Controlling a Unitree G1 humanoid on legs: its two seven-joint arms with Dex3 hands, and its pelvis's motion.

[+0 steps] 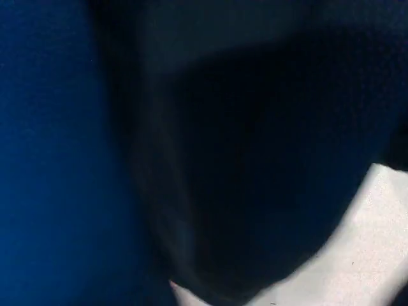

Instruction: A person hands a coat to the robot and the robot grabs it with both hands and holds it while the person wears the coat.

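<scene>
Right up close to the camera hangs the coat [191, 127], and it fills almost the whole head view. It is dark blue cloth. On the left side the cloth looks a brighter blue. In the middle and on the right it is very dark, almost black. A soft fold runs down from the top middle toward the bottom edge, and the cloth there is blurry.

Only 2 small parts of the picture are not coat. At the bottom right corner you can see a bit of the floor [376, 242]. It is pale grey and flat. The coat's lower edge cuts across it in a slanted line, from the right edge down to the bottom edge. A tiny pale sliver also peeks out at the bottom edge, just left of the middle, but it is too small to tell what it is.

Neither of the robot's 2 hands shows. The coat covers everything where they could be, so you cannot tell if the left hand or the right hand is grasping the cloth, clenched, or let go. You cannot tell what holds the coat up.
</scene>
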